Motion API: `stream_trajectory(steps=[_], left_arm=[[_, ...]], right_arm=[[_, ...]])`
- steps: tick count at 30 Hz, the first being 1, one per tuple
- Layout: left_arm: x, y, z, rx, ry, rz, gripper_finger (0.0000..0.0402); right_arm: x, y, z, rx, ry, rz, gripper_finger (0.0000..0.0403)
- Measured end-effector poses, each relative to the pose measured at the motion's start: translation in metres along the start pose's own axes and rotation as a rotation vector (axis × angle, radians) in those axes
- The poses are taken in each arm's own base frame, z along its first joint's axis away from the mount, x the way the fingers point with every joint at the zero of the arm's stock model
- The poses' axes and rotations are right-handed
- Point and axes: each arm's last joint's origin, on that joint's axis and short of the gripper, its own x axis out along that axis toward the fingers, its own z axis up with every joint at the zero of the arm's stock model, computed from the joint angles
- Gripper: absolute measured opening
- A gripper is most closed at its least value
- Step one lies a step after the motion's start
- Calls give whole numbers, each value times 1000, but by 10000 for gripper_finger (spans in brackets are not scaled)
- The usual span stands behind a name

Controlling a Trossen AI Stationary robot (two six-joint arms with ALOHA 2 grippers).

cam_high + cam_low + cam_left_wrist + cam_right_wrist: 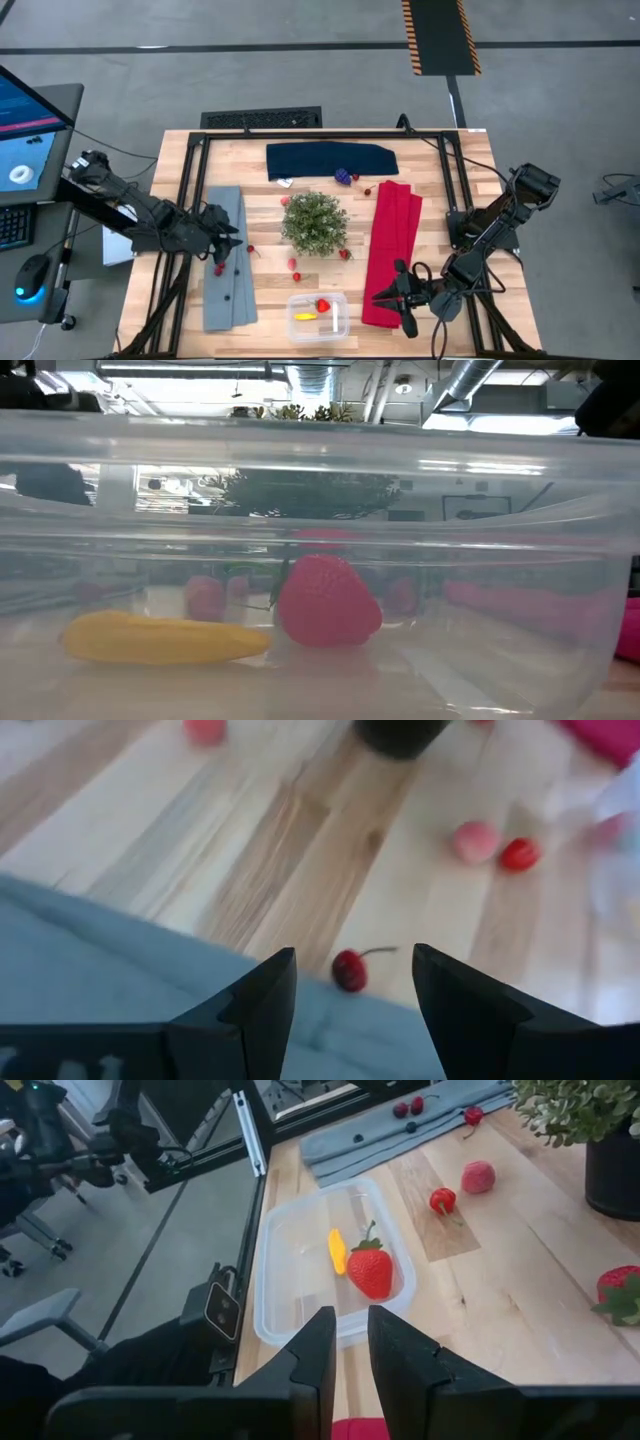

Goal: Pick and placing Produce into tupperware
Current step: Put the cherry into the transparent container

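The clear tupperware point(318, 316) stands at the table's near edge and holds a red strawberry point(371, 1270) and a yellow piece point(338, 1251). A red cherry point(349, 970) lies on the edge of the grey cloth point(226, 262). My left gripper point(352, 956) moves part open well above the table, slanting down toward the cherry, which lies beyond its fingertips. More red berries point(294, 264) lie on the wood near the green plant point(315, 222). A purple grape cluster point(343, 177) lies by the navy cloth point(330, 160). My right gripper point(350, 1325) waits over the red cloth point(392, 250), a narrow gap between its fingers, holding nothing.
Small dark berries point(226, 297) lie on the grey cloth's near half. Black frame rails point(185, 200) run along the table's left, right and far sides. A monitor and a mouse point(30, 272) sit off the table's left edge. Bare wood lies between the grey cloth and the tupperware.
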Motion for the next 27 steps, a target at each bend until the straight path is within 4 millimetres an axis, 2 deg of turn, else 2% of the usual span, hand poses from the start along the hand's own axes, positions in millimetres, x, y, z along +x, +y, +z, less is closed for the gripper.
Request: stream_trajectory(steps=[10,19,27], left_arm=[[27,2,-4,33,197,137,192],[50,-8,-3,109,241,98,192],[63,-12,-4,122,265,86,192]], right_arm=[[0,0,0,0,0,-1,85],[0,0,0,1,0,0,85],[0,0,0,0,0,-1,85]])
